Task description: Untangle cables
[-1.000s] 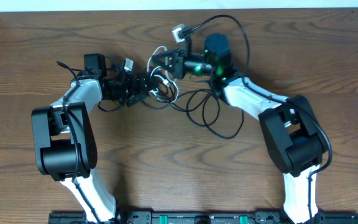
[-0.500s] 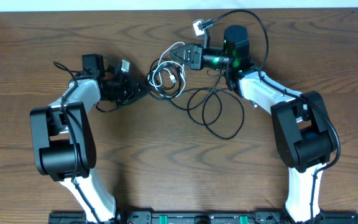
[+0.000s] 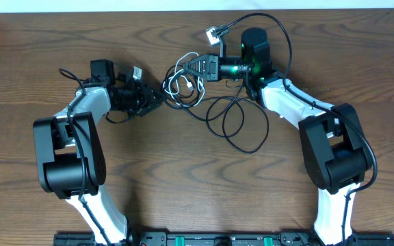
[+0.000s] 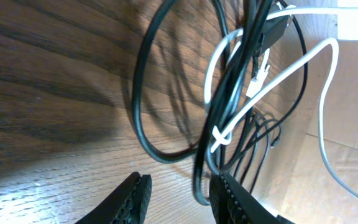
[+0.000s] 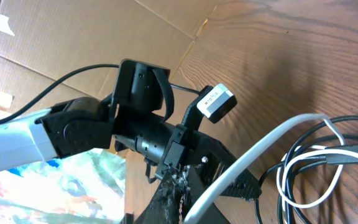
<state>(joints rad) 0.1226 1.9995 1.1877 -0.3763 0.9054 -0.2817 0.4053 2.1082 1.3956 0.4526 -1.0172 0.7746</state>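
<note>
I'm seeing the left gripper (image 3: 158, 100) sitting partly open, clamping nothing, its tips just beside the tangle. The right gripper (image 3: 186, 66) is pinching fully closed on the white cable (image 3: 172, 82) toward the far side of the table (image 3: 183, 191). The black cable (image 4: 135, 93) is lying looped between both arms and crossing through the white loops.

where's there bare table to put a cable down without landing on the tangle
Widest free patch: bare table at the front, bordered by both arm bases and the nearest loop of the black cable. Also free: the back-left corner beyond the left arm. Crowded: between the left fingers and right fingers, where the white cable tangles with the black.
</note>
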